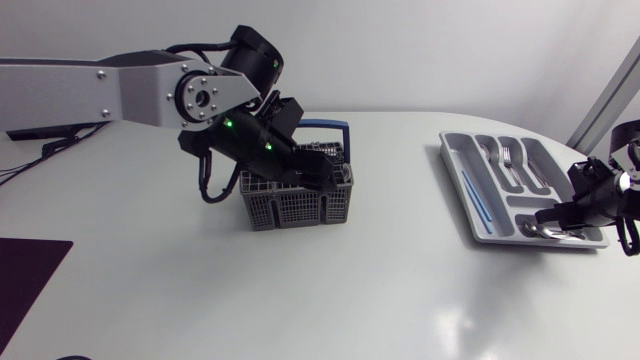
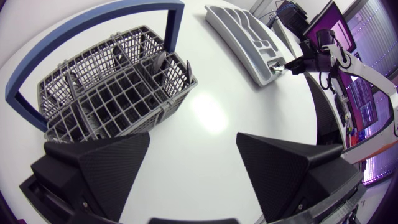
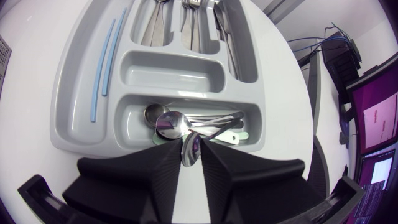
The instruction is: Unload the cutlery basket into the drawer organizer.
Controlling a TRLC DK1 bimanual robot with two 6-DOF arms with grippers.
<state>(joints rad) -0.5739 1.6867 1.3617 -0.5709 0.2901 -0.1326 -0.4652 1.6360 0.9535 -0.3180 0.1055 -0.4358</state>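
Observation:
The grey cutlery basket with a blue handle stands at the table's middle; some cutlery stands at the right end of the basket. My left gripper hangs over the basket's right side; the left gripper is open and empty. The grey drawer organizer lies at the right. My right gripper is low over its near compartment. There the right gripper is shut on a spoon, whose handle lies among other spoons in the organizer.
Forks and knives fill the organizer's far compartments, and two blue sticks lie in its long side slot. A dark mat lies at the table's left edge.

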